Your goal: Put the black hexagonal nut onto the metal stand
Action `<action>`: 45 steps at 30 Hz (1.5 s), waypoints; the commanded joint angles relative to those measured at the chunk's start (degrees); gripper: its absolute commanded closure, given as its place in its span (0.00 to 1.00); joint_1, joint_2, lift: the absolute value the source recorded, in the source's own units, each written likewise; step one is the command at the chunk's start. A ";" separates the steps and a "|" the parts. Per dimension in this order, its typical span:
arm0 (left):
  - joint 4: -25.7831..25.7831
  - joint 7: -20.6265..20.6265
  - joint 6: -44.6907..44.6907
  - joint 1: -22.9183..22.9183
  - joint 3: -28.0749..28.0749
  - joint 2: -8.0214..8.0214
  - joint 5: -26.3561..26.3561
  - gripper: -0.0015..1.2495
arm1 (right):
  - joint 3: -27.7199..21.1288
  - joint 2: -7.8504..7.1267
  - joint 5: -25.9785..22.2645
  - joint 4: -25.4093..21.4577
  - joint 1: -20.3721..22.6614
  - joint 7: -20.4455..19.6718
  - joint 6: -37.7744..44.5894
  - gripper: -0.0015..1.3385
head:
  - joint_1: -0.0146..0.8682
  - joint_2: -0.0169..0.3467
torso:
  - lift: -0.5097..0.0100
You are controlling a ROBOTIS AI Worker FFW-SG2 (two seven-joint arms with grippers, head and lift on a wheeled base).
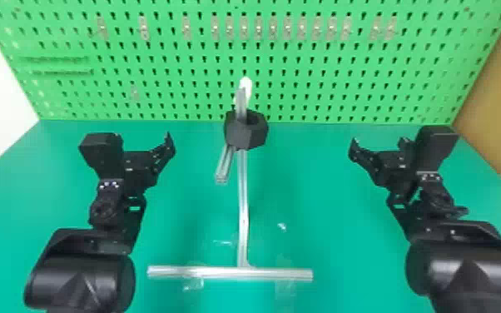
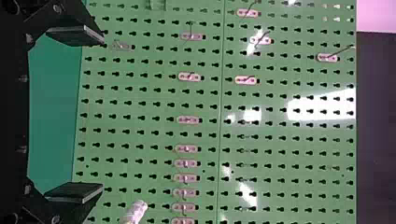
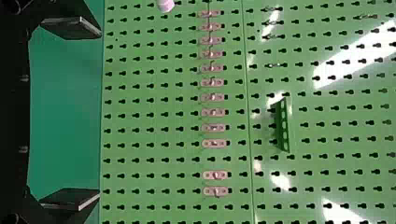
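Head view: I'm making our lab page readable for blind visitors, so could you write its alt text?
A black nut sits around the upper part of a metal stand on a green table. The left gripper and right gripper are open, one on each side, not touching nut or stand. A green pegboard rises behind.
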 commanded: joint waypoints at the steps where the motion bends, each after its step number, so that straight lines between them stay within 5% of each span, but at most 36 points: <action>1: 0.00 0.00 0.00 0.00 -0.09 0.01 0.07 0.14 | -0.10 0.00 -0.08 -0.03 0.10 0.00 0.00 0.08 | 0.80 0.27 | 0.98; 45: 0.61 0.00 0.00 0.27 -0.62 -0.35 0.33 0.14 | -0.27 -0.17 -2.45 -0.21 0.28 -1.05 0.26 0.09 | 0.80 0.27 | 0.98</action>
